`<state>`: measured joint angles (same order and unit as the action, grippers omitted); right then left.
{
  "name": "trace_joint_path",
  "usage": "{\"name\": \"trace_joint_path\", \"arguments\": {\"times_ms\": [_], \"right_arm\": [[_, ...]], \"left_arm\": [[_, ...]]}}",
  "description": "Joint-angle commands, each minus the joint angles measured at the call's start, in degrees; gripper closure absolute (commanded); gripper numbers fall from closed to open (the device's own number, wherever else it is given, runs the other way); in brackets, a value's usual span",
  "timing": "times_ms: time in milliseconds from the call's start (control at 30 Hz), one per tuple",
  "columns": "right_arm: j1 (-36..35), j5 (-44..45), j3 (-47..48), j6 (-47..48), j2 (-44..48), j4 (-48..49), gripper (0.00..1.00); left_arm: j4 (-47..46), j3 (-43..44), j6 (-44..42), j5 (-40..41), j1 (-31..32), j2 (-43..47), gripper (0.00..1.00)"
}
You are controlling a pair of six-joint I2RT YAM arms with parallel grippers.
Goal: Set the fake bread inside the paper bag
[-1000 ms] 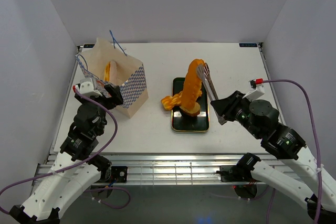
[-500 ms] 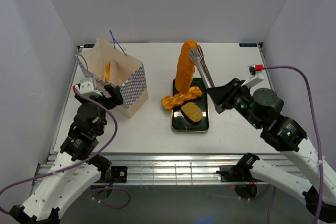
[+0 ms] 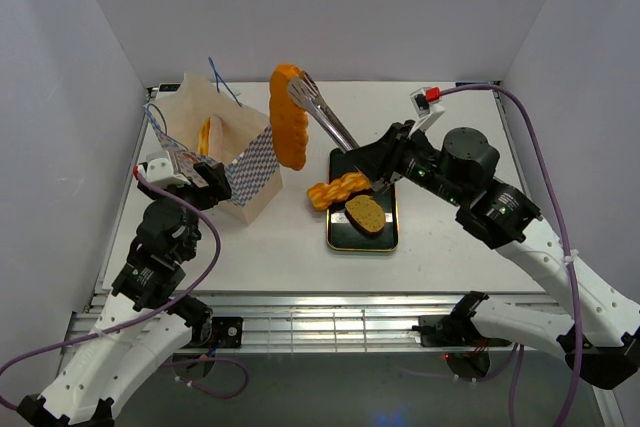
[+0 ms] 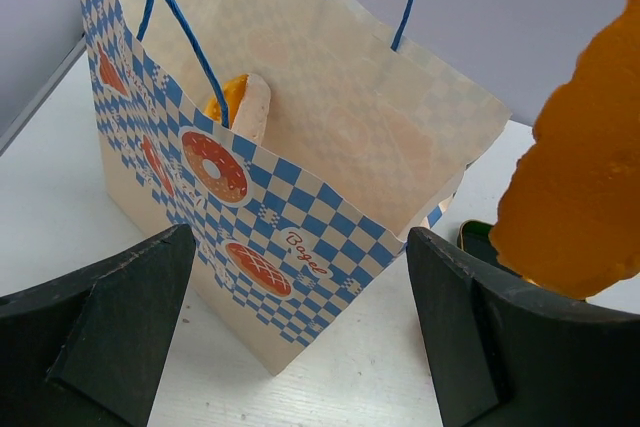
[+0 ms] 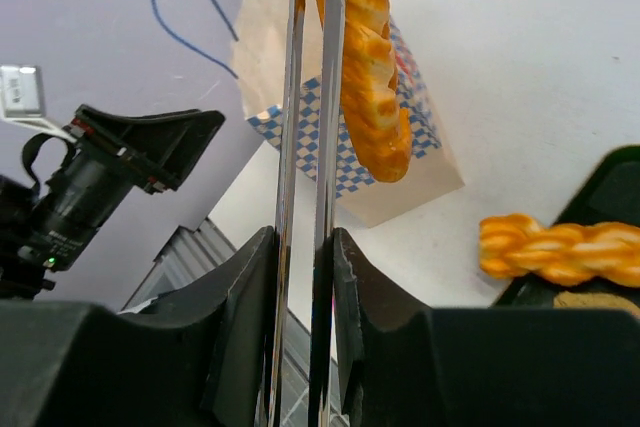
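The paper bag point(image 3: 240, 172) stands open at the left, with one pale bread piece point(image 3: 210, 135) upright inside it. My right gripper point(image 3: 383, 175) is shut on silver tongs point(image 3: 325, 120) that pinch a long orange loaf point(image 3: 290, 117), held in the air just right of the bag's mouth. The right wrist view shows the tongs point(image 5: 305, 147) between my jaws and the loaf point(image 5: 370, 77) above the bag point(image 5: 420, 132). My left gripper point(image 3: 195, 179) is open and empty by the bag's near corner; its view shows the bag point(image 4: 300, 197) and the hanging loaf point(image 4: 585, 187).
A black tray point(image 3: 362, 239) in the middle holds an oval brown bun point(image 3: 365, 212). A braided twist point(image 3: 338, 188) lies across the tray's left edge; it also shows in the right wrist view point(image 5: 560, 252). White walls enclose the table on three sides.
My right arm has lifted the loaf off the tray with the tongs and swung it left, from above the tray to beside the bag's mouth. The left arm has barely moved.
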<state>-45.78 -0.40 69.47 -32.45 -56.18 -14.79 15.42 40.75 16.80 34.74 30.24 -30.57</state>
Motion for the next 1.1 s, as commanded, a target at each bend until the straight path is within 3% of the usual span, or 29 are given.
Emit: {"name": "trace_joint_path", "arguments": {"times_ms": [0,567,1067], "right_arm": [[-0.10,-7.59,4.27,2.21,-0.15,12.75,0.92],[-0.89,-14.18,22.63,4.94,-15.71,16.46,0.92],[-1.24,-12.68,27.03,12.93,-27.13,12.24,0.92]], "left_arm": [[-0.04,0.12,-0.01,0.94,0.35,0.16,0.03],[-0.04,0.12,-0.01,1.12,0.35,-0.19,0.03],[-0.22,0.12,-0.19,0.86,0.35,-0.02,0.03]]}}
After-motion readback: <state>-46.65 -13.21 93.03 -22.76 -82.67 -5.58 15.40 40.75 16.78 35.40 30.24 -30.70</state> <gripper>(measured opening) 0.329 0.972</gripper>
